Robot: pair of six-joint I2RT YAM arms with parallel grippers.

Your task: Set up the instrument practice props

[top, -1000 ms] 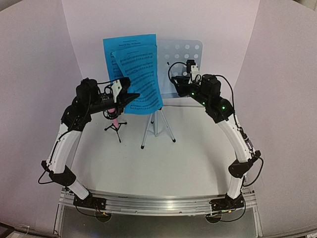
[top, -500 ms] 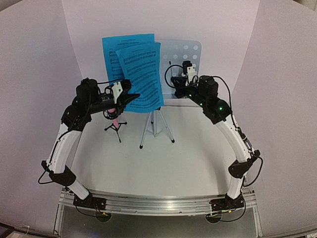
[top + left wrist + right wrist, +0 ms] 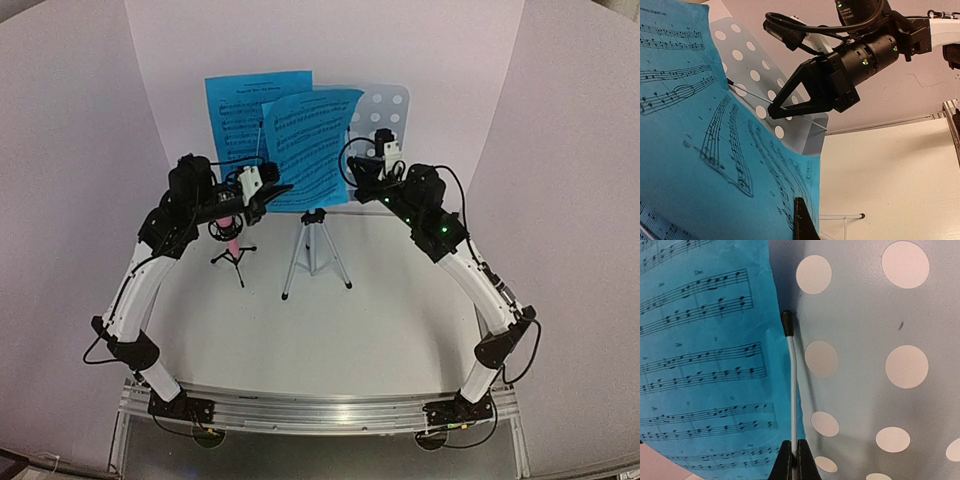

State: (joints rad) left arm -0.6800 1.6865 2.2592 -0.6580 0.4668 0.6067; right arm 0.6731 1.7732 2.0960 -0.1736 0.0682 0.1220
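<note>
Partly set up — music stand desk (image 3: 385, 105) on tripod (image 3: 315, 250) at far centre, one blue sheet (image 3: 235, 110) on its left, second sheet (image 3: 312, 150) tilted, unseated, pinched by left gripper (image 3: 283, 189); right gripper (image 3: 793, 460) clamped on wire page holder (image 3: 792, 390).

Two blue sheets (image 3: 235, 115) (image 3: 312, 135) — one perforated desk (image 3: 385, 105), one silver tripod (image 3: 315, 255), one black mini-tripod (image 3: 235, 262) — two pincers (image 3: 285, 188) (image 3: 774, 111)
</note>
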